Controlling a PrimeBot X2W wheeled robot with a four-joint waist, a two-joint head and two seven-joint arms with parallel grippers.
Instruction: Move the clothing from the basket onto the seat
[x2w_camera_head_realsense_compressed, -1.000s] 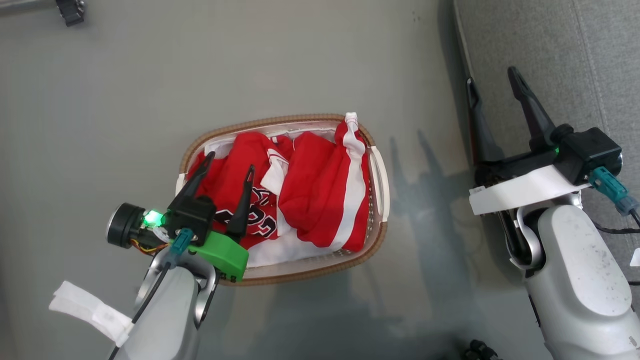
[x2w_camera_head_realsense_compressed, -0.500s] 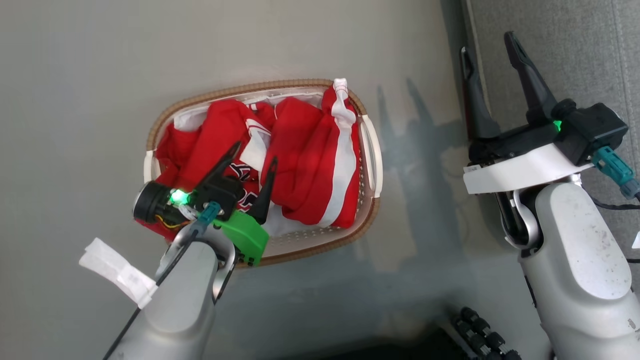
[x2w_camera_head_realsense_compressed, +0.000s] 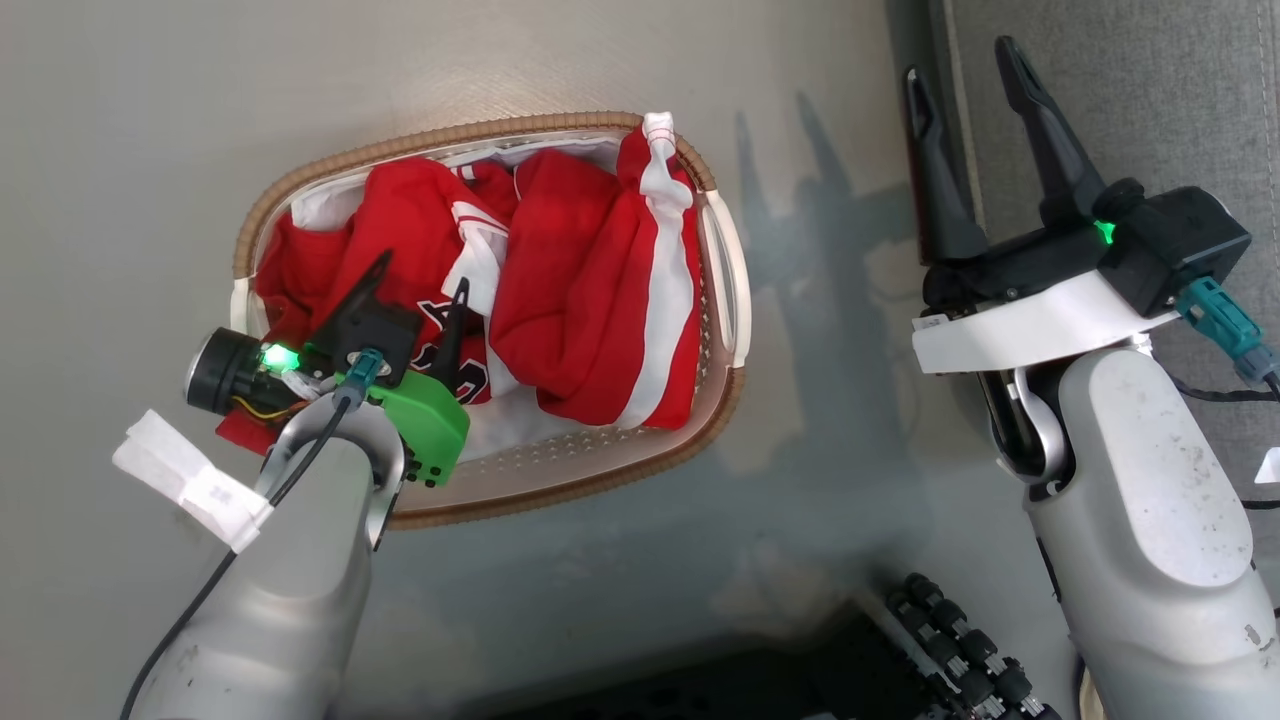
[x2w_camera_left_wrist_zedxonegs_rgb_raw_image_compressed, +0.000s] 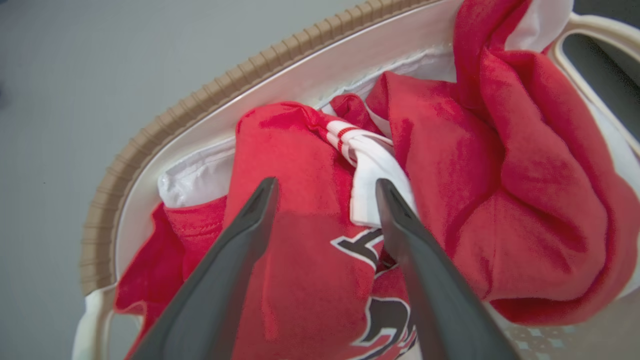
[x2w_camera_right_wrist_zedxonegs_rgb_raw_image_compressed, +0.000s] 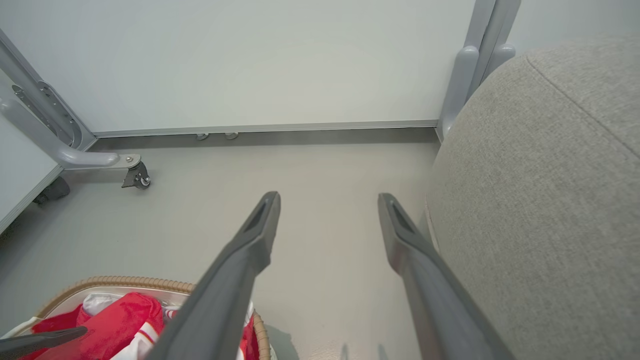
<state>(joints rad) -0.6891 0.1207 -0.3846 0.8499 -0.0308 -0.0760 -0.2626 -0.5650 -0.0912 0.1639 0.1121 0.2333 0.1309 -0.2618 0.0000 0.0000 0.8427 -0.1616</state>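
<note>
Zero garments out so far — red clothing (x2w_camera_head_realsense_compressed: 590, 290) all heaped inside the basket (x2w_camera_head_realsense_compressed: 450, 137), none on the visible part of the seat (x2w_camera_head_realsense_compressed: 1150, 90) right of the basket. Left gripper (x2w_camera_head_realsense_compressed: 423, 272) spread wide over the heap inside the basket, gripping nothing; right gripper (x2w_camera_head_realsense_compressed: 958, 58) wide too, empty, well right of the basket — whole job ahead

A: Head camera's up high, staring almost straight down: basket (x2w_camera_head_realsense_compressed: 450, 138) on the floor (x2w_camera_head_realsense_compressed: 150, 100), seat (x2w_camera_head_realsense_compressed: 1180, 80) at the right edge.
B: Left wrist's in tight, angled down over the clothing (x2w_camera_left_wrist_zedxonegs_rgb_raw_image_compressed: 300, 165), basket rim close.
A: Right wrist sits low, looking out across the floor to the wall (x2w_camera_right_wrist_zedxonegs_rgb_raw_image_compressed: 250, 60).
B: Shares a basket end and the seat with the head view.
</note>
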